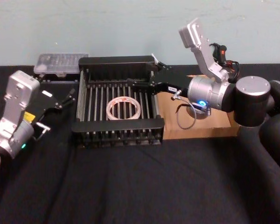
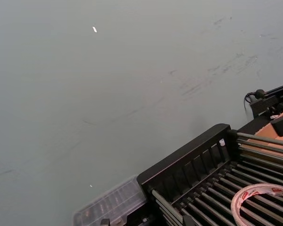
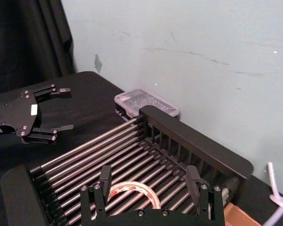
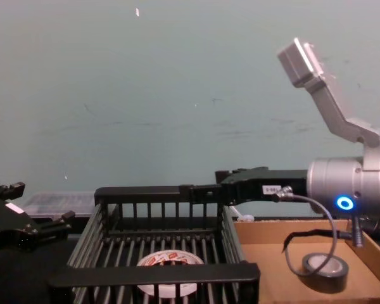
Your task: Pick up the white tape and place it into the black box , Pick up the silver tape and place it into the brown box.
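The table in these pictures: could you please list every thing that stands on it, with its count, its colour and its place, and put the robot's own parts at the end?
white tape: one, white ring with red print, lying flat on the slats inside the black box.
silver tape: one, dark grey with pale centre, lying in the brown box.
black box: one, black slatted crate, middle of the table.
brown box: one, tan cardboard, touching the black box on the robot's right.
clear case: one, transparent, at the far left corner of the black box.
table: one, black cloth cover.
left gripper: black, open, beside the black box on its left.
right gripper: black, open, above the black box's right side.
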